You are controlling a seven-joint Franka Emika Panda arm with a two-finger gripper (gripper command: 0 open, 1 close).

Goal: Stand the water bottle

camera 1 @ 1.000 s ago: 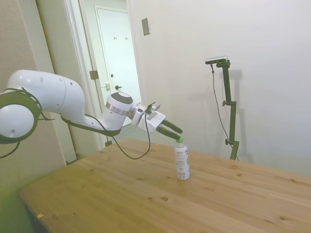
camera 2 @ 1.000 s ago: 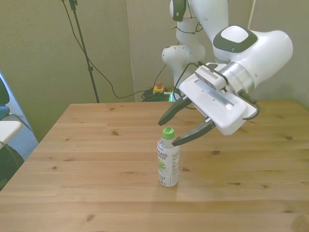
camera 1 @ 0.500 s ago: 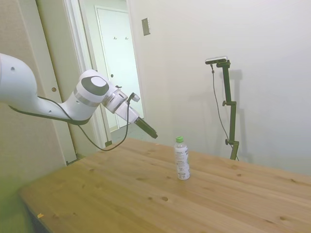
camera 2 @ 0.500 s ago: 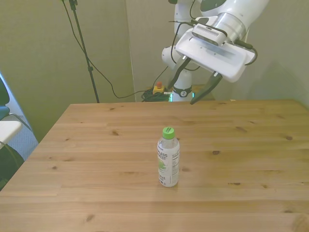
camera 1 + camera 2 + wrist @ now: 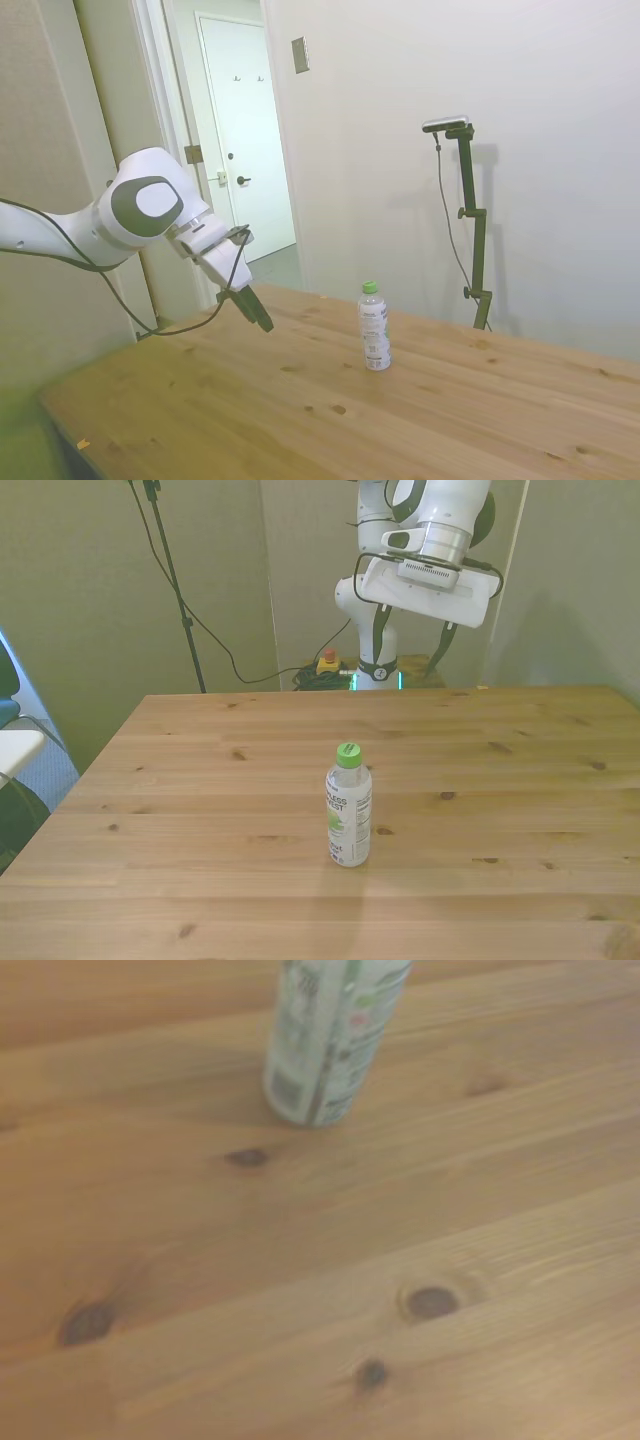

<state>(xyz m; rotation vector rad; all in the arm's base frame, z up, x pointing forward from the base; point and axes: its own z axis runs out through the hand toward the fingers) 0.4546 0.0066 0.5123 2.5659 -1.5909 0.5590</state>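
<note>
The water bottle (image 5: 374, 326) (image 5: 348, 810) stands upright near the middle of the wooden table (image 5: 250, 400) (image 5: 180, 780), green cap on top, white label facing the front view. Its lower part shows blurred in the wrist view (image 5: 325, 1040). My gripper (image 5: 263, 320) (image 5: 407, 666) hangs over the table's far edge in the front view, well apart from the bottle. Its dark fingers (image 5: 378, 645) point downward, spread wide, with nothing between them.
Bare wood with dark knots (image 5: 430, 1302) surrounds the bottle on all sides. Behind the table, cables and a small box with a red button (image 5: 327, 661) lie beside my base. A white door (image 5: 245, 130) stands beyond the arm in the side view.
My gripper has drawn back from the bottle's cap and swung toward the table's far edge. The bottle has stayed upright and has not shifted.
</note>
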